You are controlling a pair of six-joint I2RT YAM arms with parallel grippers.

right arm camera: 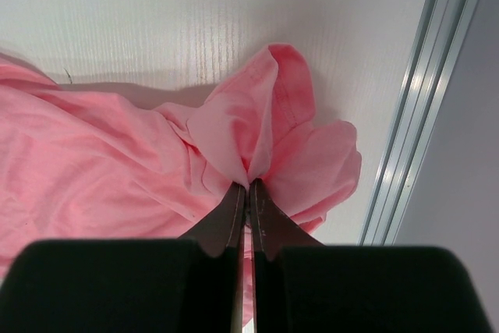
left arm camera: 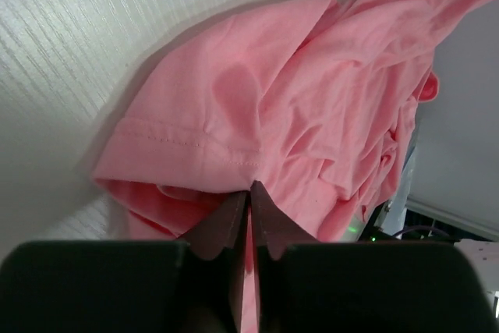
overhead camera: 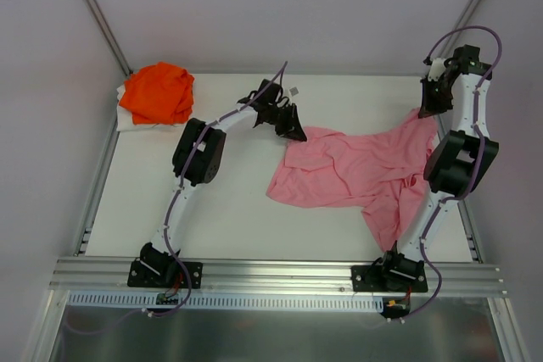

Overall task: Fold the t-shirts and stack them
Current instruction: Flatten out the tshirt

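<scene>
Left gripper (left arm camera: 250,189) pinched the stitched hem of the soft, wrinkled pink t-shirt (overhead camera: 356,167) spread across the table's (overhead camera: 237,218) right half; right gripper (right arm camera: 248,185) pinched its bunched sleeve. Orange t-shirt (overhead camera: 157,92) lay folded at the table's far-left corner.

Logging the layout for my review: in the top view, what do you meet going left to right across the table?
orange t-shirt → left end effector → pink t-shirt → right end effector
</scene>
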